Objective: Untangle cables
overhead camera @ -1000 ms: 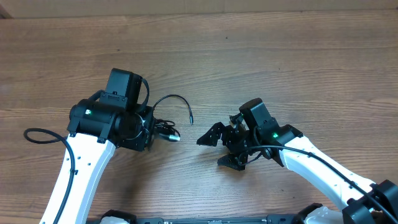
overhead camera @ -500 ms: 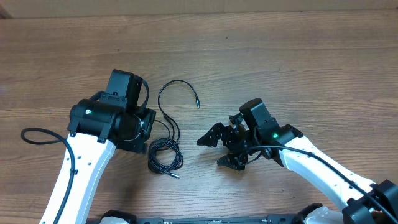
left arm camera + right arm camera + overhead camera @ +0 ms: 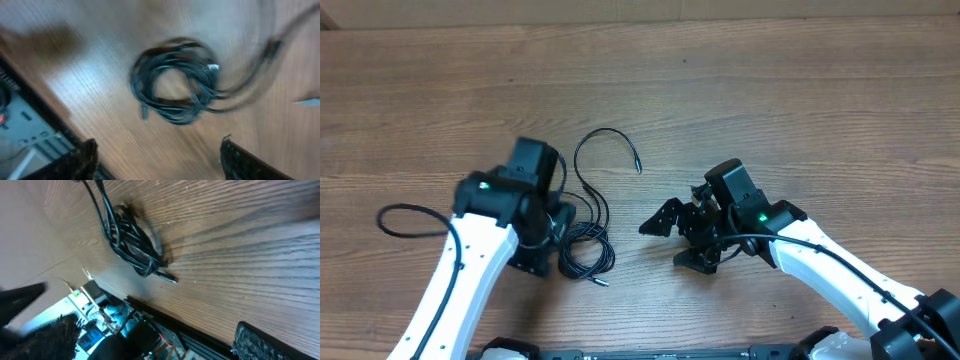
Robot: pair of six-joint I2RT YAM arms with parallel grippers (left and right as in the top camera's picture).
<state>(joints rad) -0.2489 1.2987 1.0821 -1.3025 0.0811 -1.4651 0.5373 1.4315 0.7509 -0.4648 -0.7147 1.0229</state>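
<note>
The cables (image 3: 584,250) lie on the brown wooden desk (image 3: 770,90), near the front edge. Most of the cord is wound up in one small black bunch. I cannot tell how many cords are in it. From above, one long thin cord (image 3: 588,150) leaves the bunch and goes up toward 12 o'clock. It bends over in a round hook and ends in a little tip (image 3: 638,168), at about 1 o'clock from the bunch. Another small plug tip (image 3: 600,281) pokes out of the bunch at 5 o'clock.

The left arm (image 3: 485,235) is at 9 o'clock from the bunch, just beside it. The left fingers (image 3: 82,160) are spread wide and hold nothing. In the left wrist view the picture is blurry. There the bunch (image 3: 175,80) lies on the desk at 12 o'clock from the fingers, apart from them. A shiny tip (image 3: 214,66) sits on its 2 o'clock side.

The right fingers (image 3: 662,217) are at 3 o'clock from the bunch, near it but not touching. They are spread wide too, and nothing is between them. In the right wrist view the bunch (image 3: 135,240) sits far off at 11 o'clock, with a plug tip (image 3: 170,277) sticking out at 4 o'clock.

A thick black wire (image 3: 400,215) curls out from the left arm at 9 o'clock.
</note>
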